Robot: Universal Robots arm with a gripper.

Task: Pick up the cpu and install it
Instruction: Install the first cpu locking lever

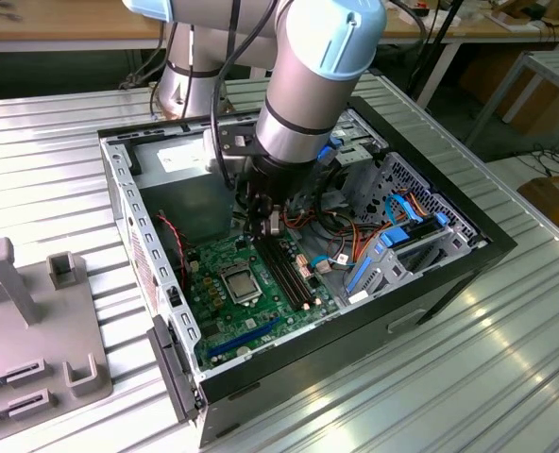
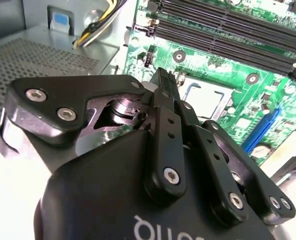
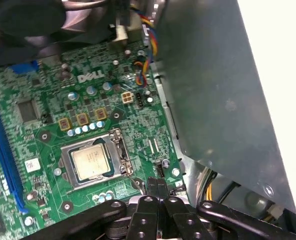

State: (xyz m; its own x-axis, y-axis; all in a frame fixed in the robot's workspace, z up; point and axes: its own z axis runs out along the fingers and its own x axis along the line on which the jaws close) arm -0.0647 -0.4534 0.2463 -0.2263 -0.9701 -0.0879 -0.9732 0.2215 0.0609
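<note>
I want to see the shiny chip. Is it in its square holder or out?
In. The chip lies flat inside its holder's metal frame on the green board; the pincer hovers beside it, shut.

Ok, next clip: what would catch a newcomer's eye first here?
The big grey arm reaching down into the open computer case on the ribbed metal table in the exterior view. Next, the green motherboard with the cpu already lying in its socket, seen in the first wrist view. The claw, fingers together and holding nothing visible, hangs just beside that socket.

Green motherboard (image 3: 88,125), silver cpu (image 3: 91,161)
</note>
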